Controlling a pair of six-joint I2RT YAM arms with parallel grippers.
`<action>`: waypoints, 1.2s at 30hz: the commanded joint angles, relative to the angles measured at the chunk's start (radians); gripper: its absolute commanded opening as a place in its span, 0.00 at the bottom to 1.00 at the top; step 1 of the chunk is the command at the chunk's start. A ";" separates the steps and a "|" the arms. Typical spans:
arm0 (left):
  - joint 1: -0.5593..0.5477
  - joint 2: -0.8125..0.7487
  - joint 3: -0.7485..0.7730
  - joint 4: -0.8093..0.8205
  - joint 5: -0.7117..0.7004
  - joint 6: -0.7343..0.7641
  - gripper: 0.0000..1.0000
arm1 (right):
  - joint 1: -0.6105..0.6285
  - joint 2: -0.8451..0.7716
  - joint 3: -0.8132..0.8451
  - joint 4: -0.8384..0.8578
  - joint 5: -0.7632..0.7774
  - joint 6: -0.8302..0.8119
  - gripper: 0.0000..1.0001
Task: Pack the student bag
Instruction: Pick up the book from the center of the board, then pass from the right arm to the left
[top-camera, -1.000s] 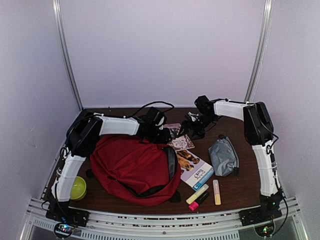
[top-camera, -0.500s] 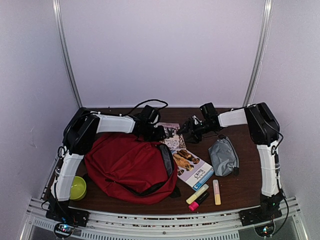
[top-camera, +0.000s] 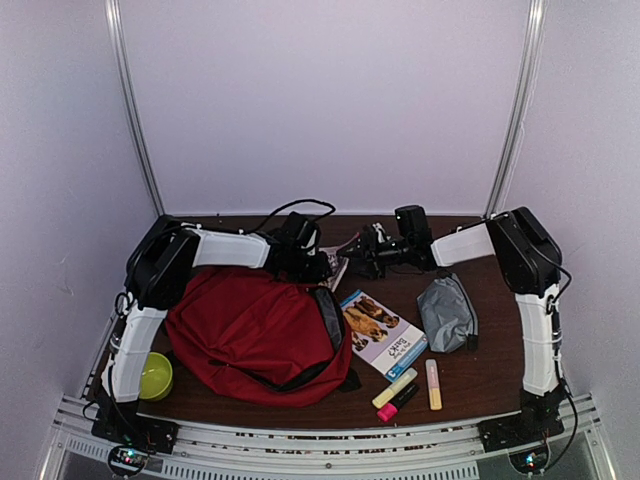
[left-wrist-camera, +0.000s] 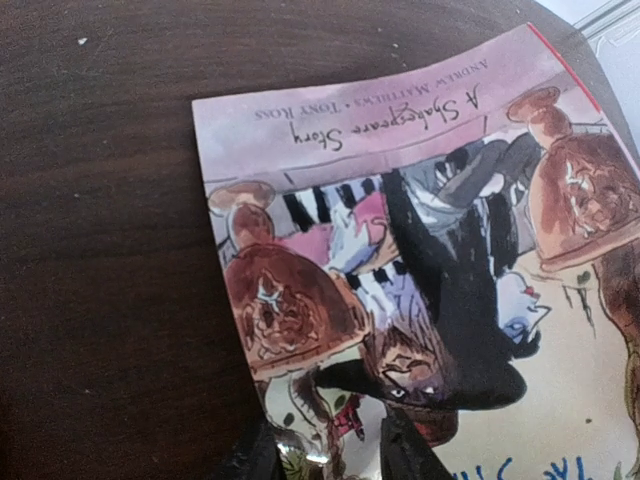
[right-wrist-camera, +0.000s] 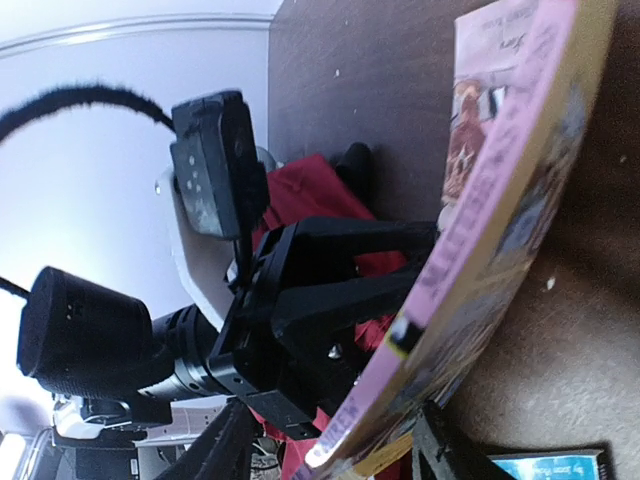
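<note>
Top view: the student bag (top-camera: 255, 335), red and slumped, lies on the left half of the table (top-camera: 485, 385), just beside a dog-cover book (top-camera: 385, 338), with a grey pouch (top-camera: 447, 312) further right; behind them the left gripper (top-camera: 322, 265) and right gripper (top-camera: 357, 257) face each other across a tilted storybook (top-camera: 337, 269). Left wrist view: the storybook's illustrated cover fills the frame, one black fingertip (left-wrist-camera: 403, 452) over it and the other off its edge, the jaws narrowly parted around that edge. Right wrist view: the right fingers (right-wrist-camera: 228, 450) stand apart astride the book's near edge, a gap on each side; red bag fabric shows behind the left gripper
</note>
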 joint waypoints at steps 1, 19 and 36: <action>-0.043 0.034 -0.037 -0.036 0.088 -0.003 0.36 | 0.032 -0.057 -0.021 -0.047 0.005 -0.068 0.55; -0.022 -0.175 -0.121 0.076 0.173 0.165 0.45 | -0.032 -0.273 0.002 -0.519 0.353 -0.502 0.00; -0.022 -1.044 -0.463 -0.046 0.388 0.740 0.93 | 0.218 -0.605 0.173 -1.127 0.301 -1.436 0.00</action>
